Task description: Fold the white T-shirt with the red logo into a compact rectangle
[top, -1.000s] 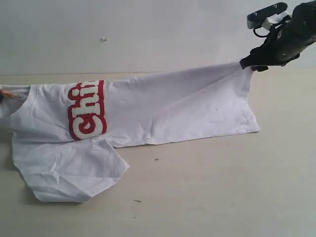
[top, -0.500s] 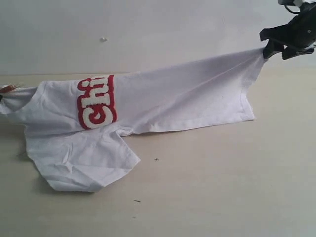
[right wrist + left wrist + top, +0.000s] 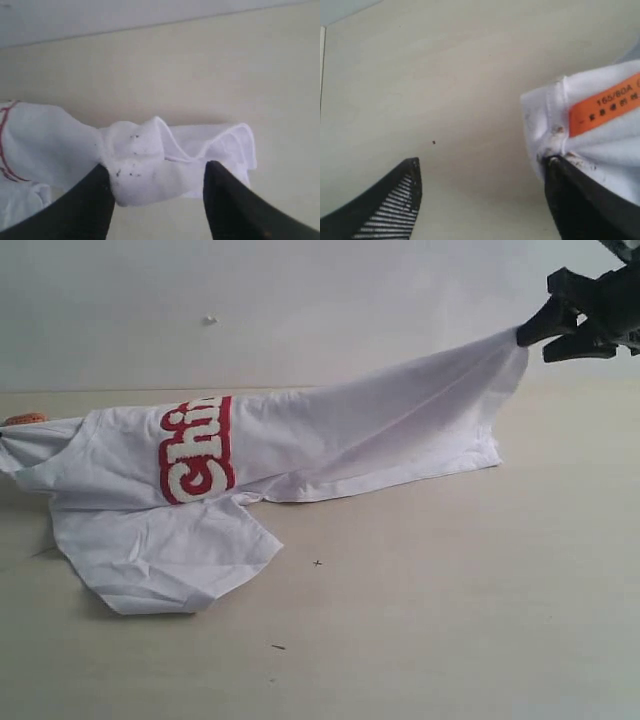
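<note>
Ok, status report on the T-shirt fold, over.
Right pincer part open, white T-shirt hem against one finger, raised, cloth taut. Left pincer open, collar against one finger. Shirt not compact yet, red logo showing. Nothing in the way.

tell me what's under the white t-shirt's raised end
Only table shows past the corner in the right gripper; the white T-shirt drapes down, covering the rest beneath.

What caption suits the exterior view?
Right pincer holds one corner of the large white cotton T-shirt raised above the beige tabletop, its red-bordered white lettering showing.
</note>
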